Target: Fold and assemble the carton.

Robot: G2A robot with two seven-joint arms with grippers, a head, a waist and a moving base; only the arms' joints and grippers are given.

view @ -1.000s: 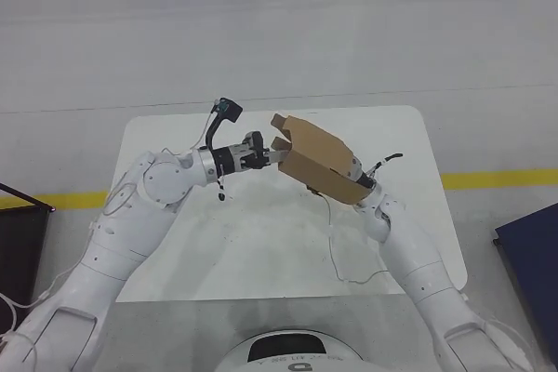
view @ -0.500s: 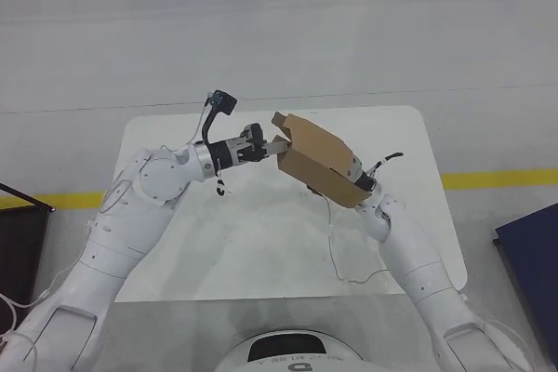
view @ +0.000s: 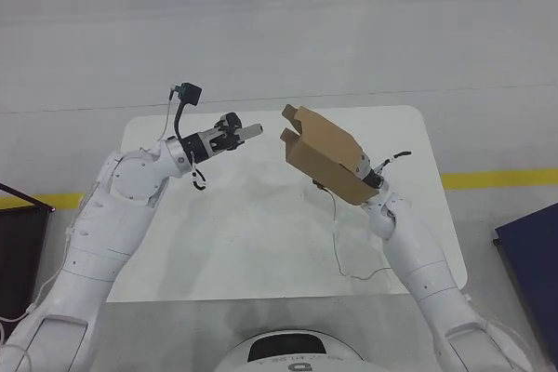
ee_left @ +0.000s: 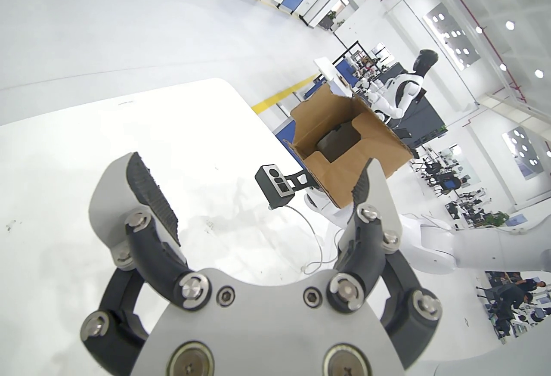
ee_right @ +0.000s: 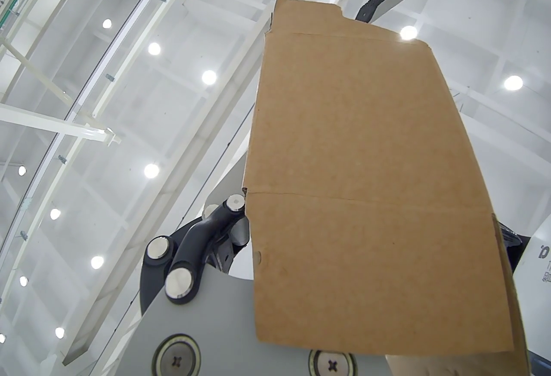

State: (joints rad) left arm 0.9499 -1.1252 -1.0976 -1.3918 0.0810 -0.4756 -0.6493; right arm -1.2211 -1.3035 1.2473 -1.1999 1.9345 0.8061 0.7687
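Hidden: the right claw (view: pixel 364 168) is mostly covered by the carton (view: pixel 327 153). In the right wrist view a flat cardboard panel lies across its fingers, and a dark curved linkage shows beside the panel's edge.
Right claw grip: closed on the carton's end nearest the robot, carrying it. Its contact with the cardboard cannot be made out.
Inside the carton: the left wrist view looks into the open end, where a dark shape sits at the bottom. It is too small to identify.
Carton position: held tilted in the air over the far right part of the counter (view: pixel 260 242). Its open end faces the left claw (ee_left: pixel 253 164).
Top view adds: the carton's closed outer faces, and two short flaps jutting from the open end.
Left claw: spread wide with nothing between its fingers, well apart from the carton over the far left part of the counter.
Cut off: the carton's lower corner runs past the edge of the right wrist view.
Materials: the carton is plain brown corrugated cardboard with scored fold lines. The left claw has black ribbed pads (ee_left: pixel 150 197) on grey metal fingers with round bolts.
Counter: smooth, white, with rounded corners.
Cable (view: pixel 339 251): thin and white, trailing loosely over the counter below the right arm.
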